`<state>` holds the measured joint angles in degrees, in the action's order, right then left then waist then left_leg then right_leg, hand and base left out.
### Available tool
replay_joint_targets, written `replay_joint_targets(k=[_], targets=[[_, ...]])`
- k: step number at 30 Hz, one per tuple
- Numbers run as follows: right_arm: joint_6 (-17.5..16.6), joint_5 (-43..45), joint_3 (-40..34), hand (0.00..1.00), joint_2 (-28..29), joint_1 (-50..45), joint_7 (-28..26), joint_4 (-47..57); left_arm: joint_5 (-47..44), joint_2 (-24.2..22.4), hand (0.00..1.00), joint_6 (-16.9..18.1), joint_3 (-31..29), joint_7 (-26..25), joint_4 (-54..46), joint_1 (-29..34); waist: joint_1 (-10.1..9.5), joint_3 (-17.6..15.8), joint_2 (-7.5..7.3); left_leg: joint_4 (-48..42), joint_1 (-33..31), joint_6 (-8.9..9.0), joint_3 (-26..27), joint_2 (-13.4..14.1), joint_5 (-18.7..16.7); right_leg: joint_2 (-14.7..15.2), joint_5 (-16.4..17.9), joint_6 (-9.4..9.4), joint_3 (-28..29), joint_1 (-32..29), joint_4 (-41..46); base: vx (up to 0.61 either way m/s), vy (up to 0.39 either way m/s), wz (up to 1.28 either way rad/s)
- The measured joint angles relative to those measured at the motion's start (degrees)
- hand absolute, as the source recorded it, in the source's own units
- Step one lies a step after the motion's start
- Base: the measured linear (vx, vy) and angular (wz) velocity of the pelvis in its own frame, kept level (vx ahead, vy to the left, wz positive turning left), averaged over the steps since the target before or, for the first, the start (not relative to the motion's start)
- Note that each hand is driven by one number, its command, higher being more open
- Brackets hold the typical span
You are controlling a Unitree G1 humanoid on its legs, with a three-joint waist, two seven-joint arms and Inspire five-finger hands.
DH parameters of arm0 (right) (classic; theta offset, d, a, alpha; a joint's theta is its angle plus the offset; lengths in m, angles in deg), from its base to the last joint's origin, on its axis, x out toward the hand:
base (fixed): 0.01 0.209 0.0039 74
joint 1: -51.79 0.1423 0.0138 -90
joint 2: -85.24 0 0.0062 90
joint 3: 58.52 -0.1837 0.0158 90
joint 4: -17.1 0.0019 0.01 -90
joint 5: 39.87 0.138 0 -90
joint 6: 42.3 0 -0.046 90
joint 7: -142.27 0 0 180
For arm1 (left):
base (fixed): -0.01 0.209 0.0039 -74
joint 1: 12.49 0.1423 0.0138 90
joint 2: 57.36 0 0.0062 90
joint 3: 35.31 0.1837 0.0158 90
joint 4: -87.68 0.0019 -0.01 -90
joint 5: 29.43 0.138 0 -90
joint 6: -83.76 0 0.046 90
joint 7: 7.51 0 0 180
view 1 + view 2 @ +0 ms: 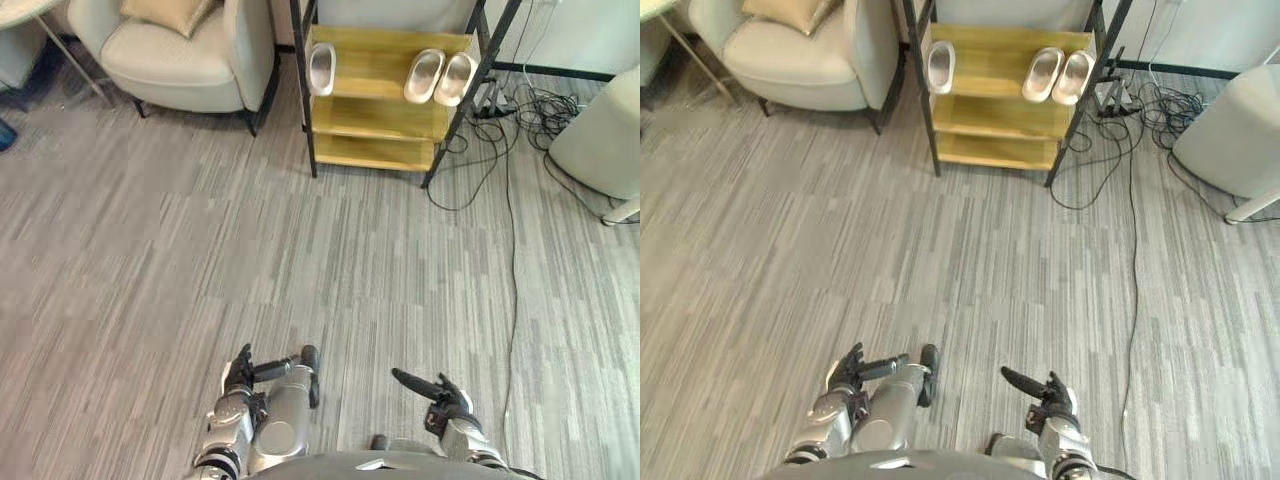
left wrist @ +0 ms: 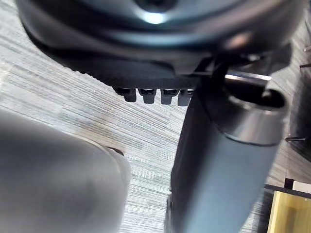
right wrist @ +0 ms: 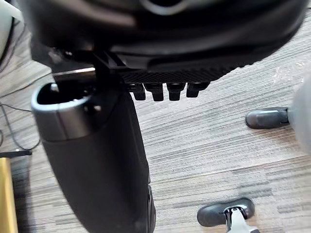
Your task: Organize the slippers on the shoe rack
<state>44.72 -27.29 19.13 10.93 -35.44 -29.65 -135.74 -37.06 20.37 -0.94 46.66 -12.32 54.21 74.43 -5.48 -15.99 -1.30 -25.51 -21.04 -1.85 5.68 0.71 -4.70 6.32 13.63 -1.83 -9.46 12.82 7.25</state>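
Standing on the grey striped plank floor (image 1: pixel 300 260): a tiered shoe rack with a black metal frame and yellow wooden shelves (image 1: pixel 385 95).

Slippers, three, all lying on the rack's highest visible shelf:
- A single silver-grey slipper (image 1: pixel 322 68) is sitting at the rack's left end, just beside the frame post.
- A pair of matching silver-grey slippers (image 1: pixel 428 75) is sitting side by side toward the rack's right end, the two touching or nearly so.

Surroundings:
- A cream upholstered armchair (image 1: pixel 190 50) is standing just left of the rack and is carrying a tan cushion (image 1: pixel 165 12).
- A tangle of black cables (image 1: pixel 520 110) is lying on the floor to the right of the rack.
- A pale rounded seat (image 1: pixel 605 140) is standing further right, beyond the cables.

Hands:
- The robot's left hand (image 1: pixel 243 375) is hanging well apart from the rack, on its near side. Its fingers (image 2: pixel 146 94) are lying relaxed and are holding nothing.
- The robot's right hand (image 1: pixel 445 400) is hanging alongside, equally far from the rack. Its fingers (image 3: pixel 160 90) are lying loose and are gripping nothing.
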Motion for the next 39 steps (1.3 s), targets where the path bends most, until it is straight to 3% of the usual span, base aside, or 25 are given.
replay_joint_targets(k=[1,2,4,5,6,7,8,10,11,12,14,15,16,17,19,22,24,26,29,30,31,32,34,36,39], targets=[[0.0,0.0,0.0,1.0,0.5,-0.1,-0.1,0.0,0.0,0.1,1.0,-0.3,-0.1,-0.2,0.1,0.1,-0.37,0.1,-0.22,-1.4,1.4,-0.62,0.9,0.2,-2.1,0.6,0.1,-0.21,1.7,-1.2,5.2,0.53,0.193,-0.32],[0.0,0.0,0.0,1.0,0.9,0.0,-0.4,0.1,0.0,0.4,1.0,-0.4,0.0,-0.1,0.5,0.3,-0.65,0.2,-0.34,-1.3,3.9,-0.91,1.9,0.5,-3.8,1.3,-0.5,-1.74,3.2,-3.2,12.4,0.5,0.177,-0.48],[-0.1,-0.1,0.2,1.0,1.3,0.0,-0.9,0.7,0.5,0.7,1.0,-0.7,0.9,0.0,1.2,0.9,-0.27,0.3,-0.52,0.6,8.7,-1.18,2.6,0.8,-6.5,2.9,-3.6,-9.18,4.4,-8.8,28.0,0.38,0.122,-0.37],[-0.3,-0.1,0.3,1.0,1.3,0.0,-1.1,1.0,0.6,1.0,1.0,-0.8,1.2,0.0,1.2,1.0,-0.2,0.4,-0.6,1.0,9.8,-1.19,2.8,0.8,-7.0,3.3,-4.2,-10.79,4.6,-10.8,32.5,0.29,0.06,-0.21],[-0.5,-0.1,0.6,1.0,1.2,0.0,-1.4,1.8,0.7,1.5,1.0,-1.1,2.3,0.0,1.3,1.2,0.27,0.4,-0.8,2.0,12.3,-1.33,2.9,0.8,-8.0,4.2,-3.3,-9.9,3.8,-15.3,41.8,0.36,0.044,-0.11],[-1.0,-0.2,0.9,1.0,1.0,0.0,-1.5,2.7,0.7,1.6,1.0,-1.1,2.7,0.0,1.6,1.6,0.92,0.5,-0.89,3.4,15.0,-1.27,2.8,0.8,-8.6,4.9,-1.8,-7.4,1.7,-18.6,46.6,0.44,0.006,-0.04],[-1.6,-0.3,1.3,1.0,0.7,0.0,-1.6,3.4,0.7,1.5,1.0,-1.2,2.7,-0.1,2.6,1.9,1.43,0.5,-0.73,7.0,19.9,-1.16,2.8,1.1,-8.6,5.4,0.4,-3.89,-2.6,-22.0,45.7,0.45,-0.01,0.04],[-2.0,-1.0,1.8,1.0,0.4,0.5,-1.6,3.5,0.7,1.3,1.0,-1.3,2.6,-0.2,3.0,2.2,1.94,0.4,-0.41,10.1,24.5,-0.88,2.8,2.6,-8.4,4.0,2.1,-1.24,-6.3,-25.3,35.4,0.39,-0.064,0.08],[-2.1,-1.3,2.4,1.0,0.3,0.8,-1.6,3.5,0.7,1.3,1.0,-1.2,2.6,-0.2,3.2,2.2,2.14,0.4,-0.29,10.8,25.4,-0.85,2.6,3.2,-8.4,3.0,2.1,-1.21,-6.5,-26.9,30.7,0.41,-0.129,0.2],[-2.1,-1.3,2.4,1.0,0.2,1.4,-1.7,3.5,0.7,1.3,1.0,-1.3,2.6,-0.2,3.6,2.4,2.68,0.4,0.0,11.9,26.8,-0.18,2.1,4.4,-8.4,1.5,0.3,-1.45,-6.2,-28.5,22.9,0.55,-0.215,0.34],[-2.0,-1.2,2.4,1.0,0.1,1.3,-1.7,3.3,1.1,1.4,1.0,-1.4,2.7,-0.1,3.7,2.9,3.14,0.5,-0.46,13.9,29.8,2.54,1.2,4.9,-9.2,-0.4,-8.8,-1.58,-4.2,-29.0,8.5,0.54,-0.24,0.46],[-1.8,-1.2,2.3,1.0,-0.4,0.7,-1.7,2.3,1.4,1.6,1.0,-1.4,2.5,-0.2,4.1,2.9,3.41,0.9,-1.06,14.2,31.4,4.39,-0.4,5.0,-10.4,-1.0,-17.4,1.74,-2.9,-27.8,7.8,0.42,-0.223,0.28],[-1.3,-1.3,2.4,1.0,-1.4,1.6,-1.7,1.3,1.5,0.9,1.0,-1.4,2.2,-0.5,4.4,2.7,2.75,1.1,0.9,14.2,31.9,4.87,-0.8,7.1,-10.3,-2.2,-15.3,1.83,-3.1,-28.3,10.7,0.6,-0.336,0.28],[-1.3,-1.3,2.2,1.0,-2.0,1.4,-1.6,1.1,1.6,0.3,1.0,-1.4,2.2,-0.4,4.5,2.8,3.07,1.3,1.73,13.5,32.3,5.33,-1.7,7.5,-9.9,-2.3,-11.5,2.26,-3.6,-28.8,13.9,0.49,-0.27,0.09],[-0.8,-1.3,0.9,1.0,-2.7,0.9,-1.7,0.7,1.8,-0.6,1.0,-1.4,1.8,-0.4,4.6,3.2,3.32,1.9,3.05,7.5,31.4,6.21,-3.4,9.4,-9.4,-3.3,-7.2,3.61,-5.2,-27.3,16.5,0.58,-0.325,0.24],[-0.6,-1.2,0.6,1.0,-2.7,-0.8,-1.6,1.9,2.0,-1.9,1.0,-1.3,-2.5,-0.1,2.9,3.3,3.03,1.6,4.16,-23.5,19.0,8.8,-5.8,13.7,-4.6,-6.6,-5.1,4.78,-6.9,-17.5,10.4,0.37,-0.218,0.2],[-0.6,-1.2,0.7,1.0,-2.0,-1.3,-1.5,2.2,1.9,-1.7,1.0,-0.8,-2.4,-0.1,1.0,3.4,2.46,1.4,3.8,-33.0,12.9,8.6,-3.4,15.1,-7.1,-7.7,-4.9,5.19,-6.9,-12.4,6.6,0.32,-0.13,0.03],[-0.6,-1.1,0.7,1.0,-1.2,-1.2,-1.5,2.2,1.9,-1.4,1.0,-0.2,-2.3,0.1,-0.5,3.4,2.1,1.1,2.96,-30.4,7.7,7.92,0.3,14.2,-10.0,-7.6,-5.0,4.99,-6.2,-7.9,2.7,0.33,-0.055,-0.13],[-0.6,-1.1,0.7,1.0,-1.0,-0.8,-1.4,1.2,1.7,-1.9,1.0,-0.1,-1.8,0.2,-1.2,2.9,0.38,1.2,3.06,-9.7,4.5,7.54,0.1,8.6,-10.4,-6.4,-4.9,3.67,-3.2,-5.5,0.1,0.35,0.117,-0.5],[-0.5,-1.1,0.7,1.0,-1.4,-0.8,-1.3,1.1,1.7,-2.1,1.0,-0.1,-1.4,0.2,-0.7,3.0,0.1,1.7,4.03,1.6,5.1,6.78,-0.6,7.2,-4.4,-6.4,-4.1,2.02,-1.9,-5.0,-0.3,0.27,0.169,-0.61],[-0.4,-1.1,0.8,1.0,-1.4,-0.9,-1.3,0.7,1.2,-2.3,1.0,-0.1,-1.4,0.2,0.0,3.0,-0.27,1.6,4.11,3.2,6.0,3.53,-0.3,6.9,0.1,-6.5,-3.5,0.96,-0.9,-4.5,-0.3,0.44,0.224,-0.31],[-0.1,-1.1,1.3,1.0,-0.7,-0.4,-1.4,0.4,1.4,-1.4,1.0,-0.1,-1.0,0.1,0.6,2.4,-0.11,1.7,1.85,5.8,7.7,3.27,0.6,4.6,0.6,-4.2,-3.3,0.42,-0.5,-4.1,-0.8,0.36,0.157,-0.08],[-0.1,-1.2,1.2,1.0,-0.3,-0.9,-1.4,0.0,1.4,-0.1,1.0,-0.1,-0.1,0.3,0.7,2.1,-0.16,2.0,0.33,5.0,7.8,1.84,1.1,3.1,-0.8,-2.6,-2.8,-0.38,-0.4,-3.4,-1.0,0.36,0.14,0.09],[-0.1,-1.2,1.3,1.0,-0.2,-0.8,-1.5,-0.1,1.1,0.4,1.0,-0.2,-0.2,0.1,1.2,2.3,-0.64,2.2,0.23,2.4,9.9,1.05,2.3,3.1,-4.7,-1.8,-2.3,-1.35,1.0,-2.7,2.6,0.31,0.128,-0.22],[-0.1,-1.3,2.5,1.0,-0.1,-0.7,-1.9,-0.4,0.8,1.0,1.0,-0.5,-0.1,0.2,1.4,3.1,-0.59,2.4,0.03,3.1,15.2,0.72,4.1,3.3,-7.9,-0.1,-1.1,-4.75,3.5,-8.2,20.8,0.16,0.077,-0.33]])
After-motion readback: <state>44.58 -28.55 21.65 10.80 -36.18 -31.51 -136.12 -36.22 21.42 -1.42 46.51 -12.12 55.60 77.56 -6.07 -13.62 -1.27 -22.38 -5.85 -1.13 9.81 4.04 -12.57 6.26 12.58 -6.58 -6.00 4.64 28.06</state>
